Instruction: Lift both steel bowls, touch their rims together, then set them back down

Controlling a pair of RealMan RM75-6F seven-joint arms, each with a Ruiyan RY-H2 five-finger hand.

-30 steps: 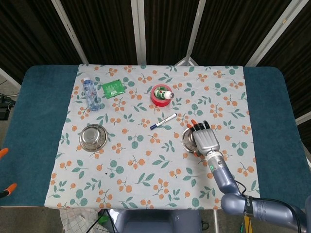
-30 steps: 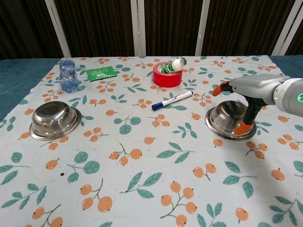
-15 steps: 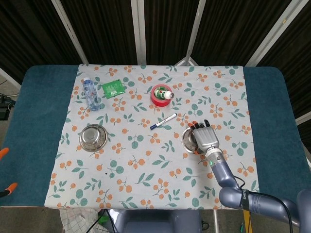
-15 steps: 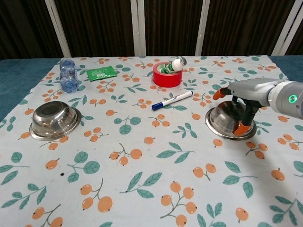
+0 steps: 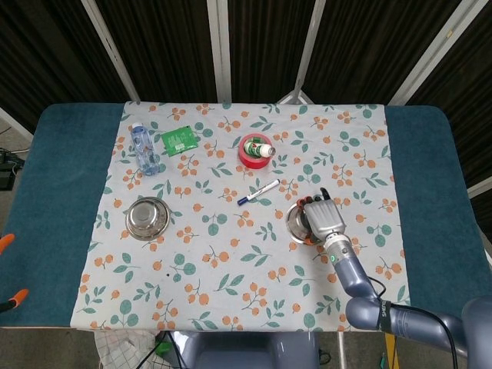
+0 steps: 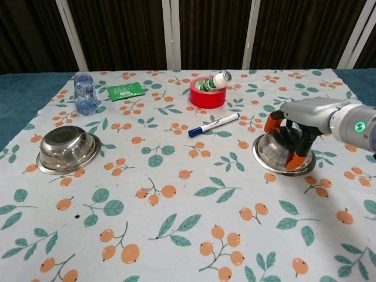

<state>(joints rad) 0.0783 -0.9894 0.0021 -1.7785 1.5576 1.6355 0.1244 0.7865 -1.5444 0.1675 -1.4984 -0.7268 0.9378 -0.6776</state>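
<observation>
Two steel bowls stand on the flowered cloth. The left bowl (image 5: 147, 217) (image 6: 67, 148) sits alone at the left with no hand near it. My right hand (image 5: 324, 219) (image 6: 296, 132) lies over the right bowl (image 5: 293, 224) (image 6: 269, 154). Its fingers (image 6: 296, 157) curl over the far side of the rim and the thumb presses the near side. This bowl rests on the cloth, gripped, and the hand covers much of it in the head view. My left hand shows only at the head view's left edge.
A blue-capped marker (image 6: 212, 124) lies just left of and behind the right bowl. Further back are a red tape roll with a small bottle in it (image 6: 208, 91), a green packet (image 6: 125, 90) and a water bottle (image 6: 84, 92). Two orange tips (image 5: 6, 269) poke in at the head view's left edge.
My right hand has come down and its fingers have curled in around the right bowl's rim. The bowl has slid slightly to the left. The left bowl has not moved.
</observation>
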